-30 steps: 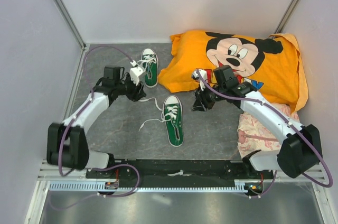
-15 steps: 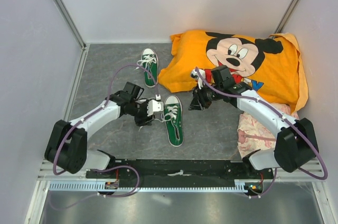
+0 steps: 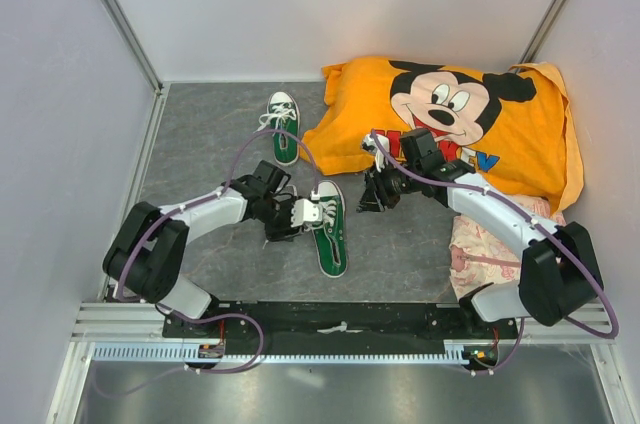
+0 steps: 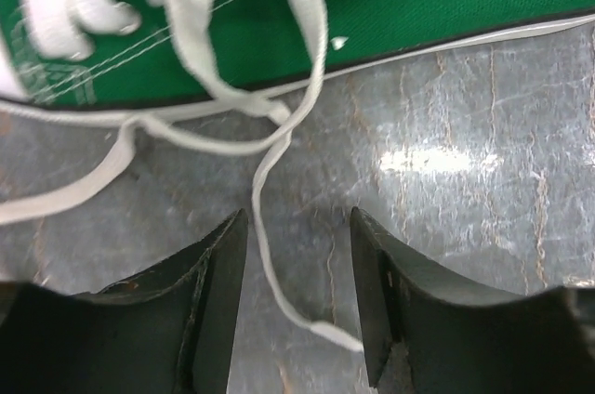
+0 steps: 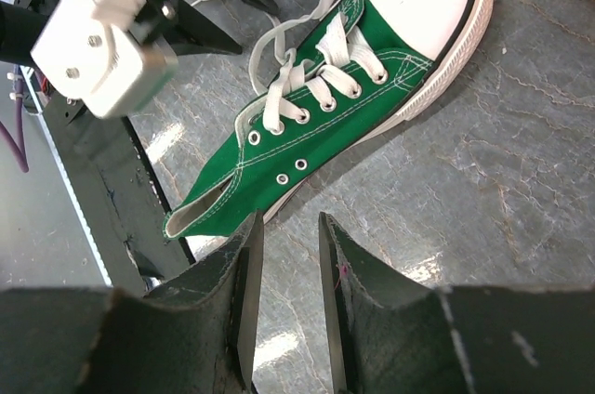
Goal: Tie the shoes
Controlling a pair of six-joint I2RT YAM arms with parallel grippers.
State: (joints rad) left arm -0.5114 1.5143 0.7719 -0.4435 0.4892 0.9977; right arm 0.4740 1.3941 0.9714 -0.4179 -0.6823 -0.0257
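Nearest my bases lies the near sneaker (image 3: pixel 328 229), green canvas with a white toe cap. Its toe points away from me and its laces are loose and unknotted, so I judge this is the one to tie first. My left gripper (image 4: pixel 297 227) sits low over the grey table (image 3: pixel 200 144), just beside the sneaker's left flank, jaws moderately wide and gripping nothing. They straddle a loose lace (image 4: pixel 263 255) that trails off the eyelets and lies flat on the table, running between the two fingers unpinched, its tip ending close by one of them. That, I think, is the reason for the placement: a thin flat lace has to be bracketed squarely before I close, or the pads will slide past it. My right gripper (image 5: pixel 288 227) hangs on the sneaker's other side, jaws narrower than the left's but parted and empty, angled to look down across the eyelets—placed, I would guess, to take the second lace end once the first is secured. Farther off, the far sneaker (image 3: pixel 283 127) sits toward the back of the table, toe away, laces bunched over its tongue. It lies just beside the edge of the orange Mickey Mouse pillow (image 3: pixel 450 114), which fills the far right—no part of this job.
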